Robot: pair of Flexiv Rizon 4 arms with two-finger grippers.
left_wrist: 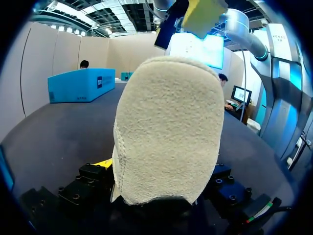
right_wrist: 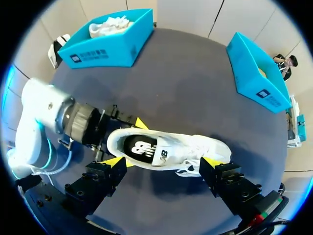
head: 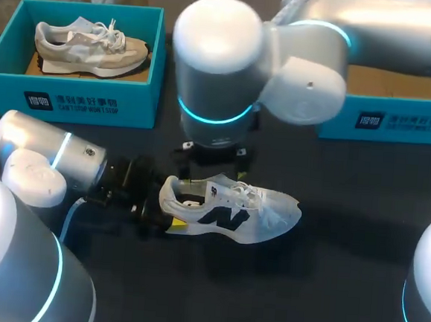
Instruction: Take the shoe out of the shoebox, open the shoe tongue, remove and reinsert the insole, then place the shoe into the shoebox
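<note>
The left jaws are clamped on the heel of the white shoe [head: 234,213], a yellow tip on either side. The right jaws hang spread wide above the shoe's opening, holding nothing. The shoe stands upright on the dark surface [head: 325,289], toe pointing right. At the back, the left shoebox [head: 71,97] holds a beige shoe [head: 90,47]. The right shoebox [head: 398,123] stands well apart.

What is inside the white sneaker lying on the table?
The white sneaker shows a dark insole with a white mark at its heel opening. Farther forward, the tongue and laces cover the inside, so the toe end cannot be seen.
</note>
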